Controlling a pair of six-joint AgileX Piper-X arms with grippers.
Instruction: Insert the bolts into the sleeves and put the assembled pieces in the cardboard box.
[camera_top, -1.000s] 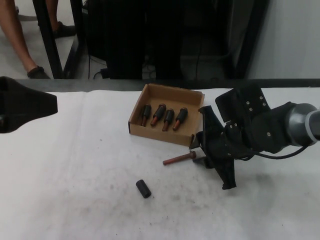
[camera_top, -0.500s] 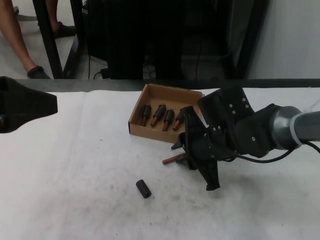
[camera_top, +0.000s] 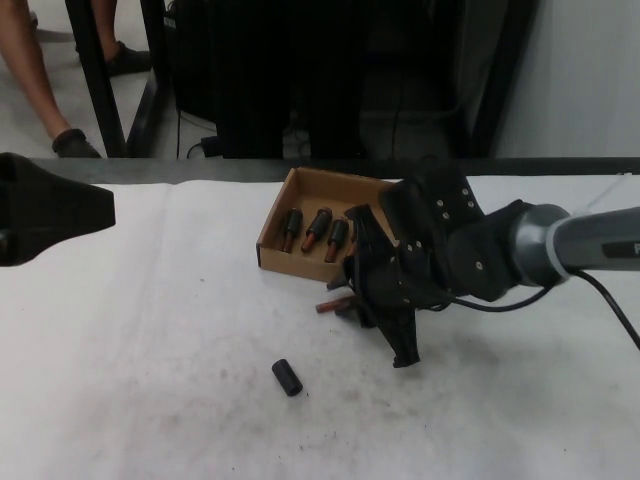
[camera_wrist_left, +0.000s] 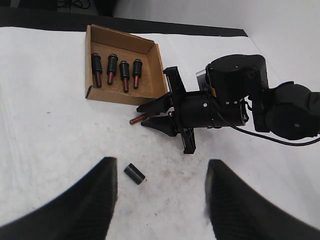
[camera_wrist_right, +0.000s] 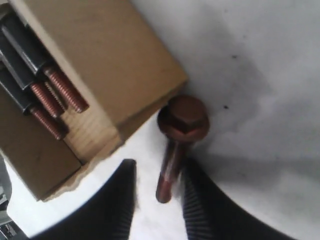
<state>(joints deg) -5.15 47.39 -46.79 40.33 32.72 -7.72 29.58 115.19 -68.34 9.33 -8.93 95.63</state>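
The white worktop (camera_top: 140, 400) carries everything. The dark right arm (camera_top: 560, 238) stretches low across it from the right side towards the cardboard box (camera_wrist_left: 112, 95), which sits open-topped at the far middle of the worktop. The right hand (camera_wrist_left: 144, 116) is down at the worktop just in front of the box's near wall. Its two fingers (camera_wrist_right: 117, 200) are parted narrowly and lie one on each side of the bolt's shank. One finger shows a clear gap to the shank; the other seems very close, though I cannot tell if it touches. The left hand (camera_wrist_left: 161, 165) hangs above the near part of the worktop, well apart from the box, its fingers spread wide and holding nothing. Inside the box four assembled pieces (camera_wrist_left: 123, 72) lie side by side in a row, black sleeves at the far end and copper threads pointing towards the near wall. The copper-coloured bolt (camera_wrist_right: 182, 120) lies flat on the worktop, just beside the box's near wall, its hexagonal head close to the right hand's fingertips. A single black sleeve (camera_wrist_left: 134, 173) lies on its side on the worktop, apart from the bolt and nearer the left hand.
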